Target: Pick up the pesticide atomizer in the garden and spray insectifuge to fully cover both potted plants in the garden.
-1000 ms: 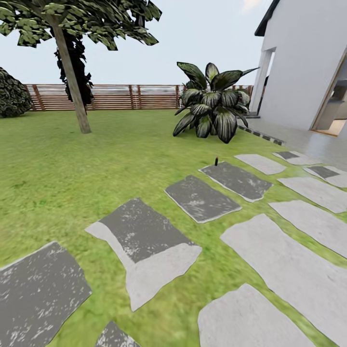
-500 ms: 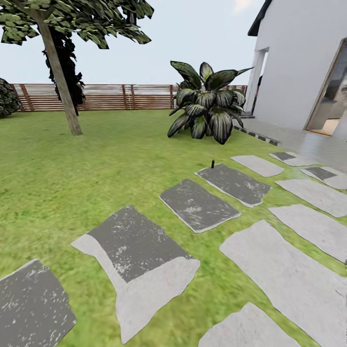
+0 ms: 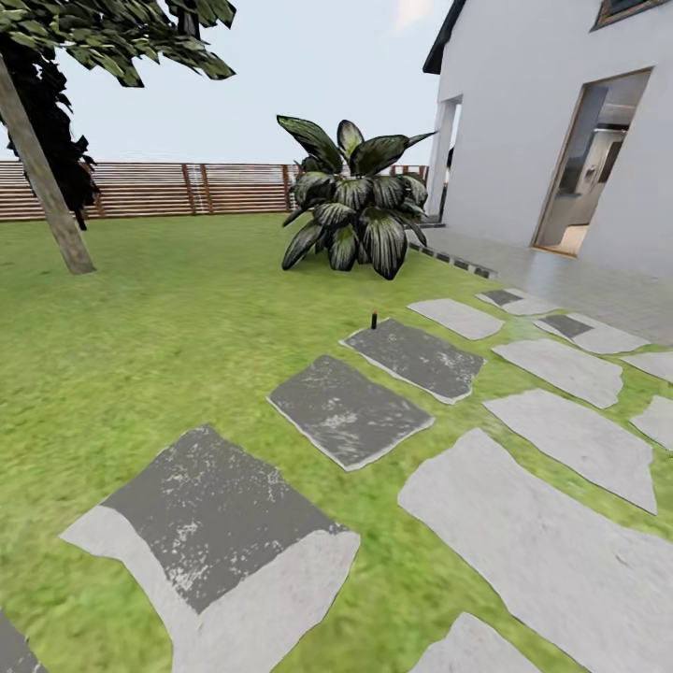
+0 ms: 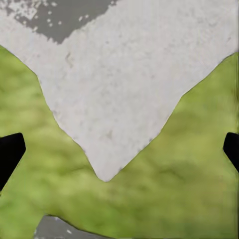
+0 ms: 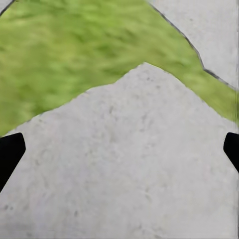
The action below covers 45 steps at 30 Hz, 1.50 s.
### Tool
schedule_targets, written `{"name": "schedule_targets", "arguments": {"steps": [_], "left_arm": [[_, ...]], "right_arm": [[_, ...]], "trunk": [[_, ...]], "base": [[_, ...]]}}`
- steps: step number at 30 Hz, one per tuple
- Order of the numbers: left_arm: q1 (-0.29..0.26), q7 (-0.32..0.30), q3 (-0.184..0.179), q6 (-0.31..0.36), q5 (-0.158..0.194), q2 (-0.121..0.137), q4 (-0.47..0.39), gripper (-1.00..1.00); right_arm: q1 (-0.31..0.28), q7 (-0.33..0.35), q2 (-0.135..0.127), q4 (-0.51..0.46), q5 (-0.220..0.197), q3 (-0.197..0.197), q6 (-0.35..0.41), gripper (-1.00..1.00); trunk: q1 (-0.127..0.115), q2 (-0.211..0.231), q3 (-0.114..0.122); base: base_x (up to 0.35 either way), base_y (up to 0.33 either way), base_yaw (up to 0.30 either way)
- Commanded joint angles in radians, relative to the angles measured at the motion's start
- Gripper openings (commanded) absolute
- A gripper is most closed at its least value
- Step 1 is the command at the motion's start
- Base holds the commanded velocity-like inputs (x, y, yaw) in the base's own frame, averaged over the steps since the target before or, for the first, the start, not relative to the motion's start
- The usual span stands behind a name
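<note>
Since a second ago the head camera has turned, sliding the tree trunk to the picture's left edge and revealing the white house's doorway. The garden's lawn holds rough, irregular grey stepping stones, a striped broad-leaf plant and slatted brown fence. A tiny dark upright thing by a stone is too small to identify; each wrist view shows dark fingers spread wide, empty, above stone and grass.

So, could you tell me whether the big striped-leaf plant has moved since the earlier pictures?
No: the striped-leaf plant keeps its place against the fence; the camera turned.
</note>
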Motion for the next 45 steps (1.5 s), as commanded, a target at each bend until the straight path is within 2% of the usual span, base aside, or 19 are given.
{"name": "schedule_targets", "arguments": {"steps": [1,9,45], "left_arm": [[0.000,0.000,0.000,-0.003,0.000,0.000,0.000,1.00],[0.000,0.001,0.000,-0.003,0.000,0.000,0.000,1.00],[0.000,0.001,0.000,-0.003,0.000,0.000,0.000,1.00]], "right_arm": [[-0.001,0.000,0.000,0.001,0.001,0.000,-0.003,1.00],[-0.001,-0.001,0.000,0.001,0.001,0.001,-0.003,1.00],[-0.001,0.001,0.000,0.001,-0.001,0.001,-0.003,1.00]], "trunk": [[0.000,0.000,-0.001],[0.000,0.000,-0.001],[0.000,0.000,-0.001]], "base": [[0.340,0.000,-0.287],[0.340,0.000,-0.181],[0.339,0.000,-0.002]]}}
